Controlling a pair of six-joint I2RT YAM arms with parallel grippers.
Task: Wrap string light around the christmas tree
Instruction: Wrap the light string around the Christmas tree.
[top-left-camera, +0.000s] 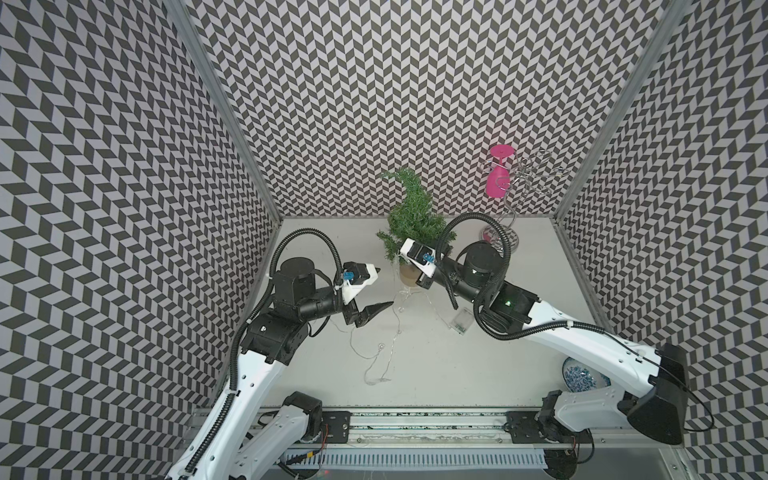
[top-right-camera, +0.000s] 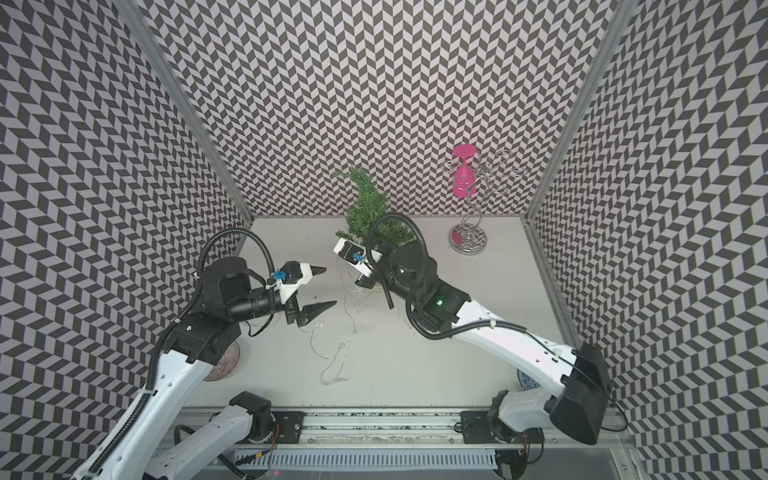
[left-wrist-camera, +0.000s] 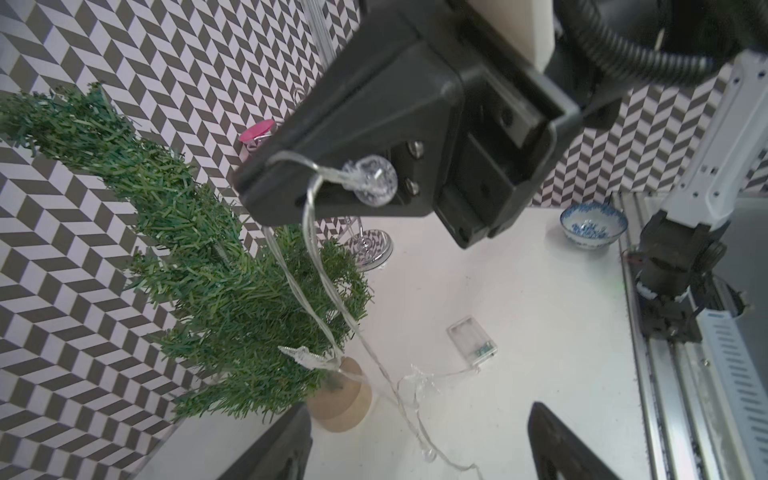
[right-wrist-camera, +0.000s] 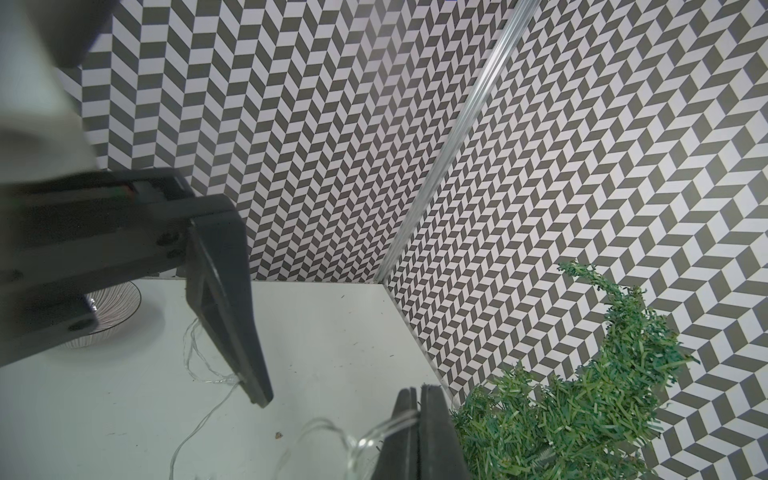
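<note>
- Standing upright on the white table close to the back wall, the christmas tree has a tip bent into a curl and a short tan base.
- The right gripper sits just beside the tree's lower branches, above the base. Its jaws are clenched on the string light, with the wire pinched between the closed fingers and a round clear bulb hanging right at the tip.
- From that pinch, strands of wire drop in front of the tree's foliage to the table by the base. A clear star shape lies against the lowest branches.
- More wire trails in loose loops over the table, leading away from the tree towards the front rail.
- The transparent battery box lies flat on the table near the tree's base but apart from it.
- The left gripper hovers near the tree's base, opposite the right gripper. Its jaws are spread and grip nothing.
- In the left wrist view the wire runs across the table between its two fingers.
- A chrome rack holding a pink glass stands well apart from the tree along the same wall.
- A blue-patterned bowl sits far from the tree, by the front rail.
</note>
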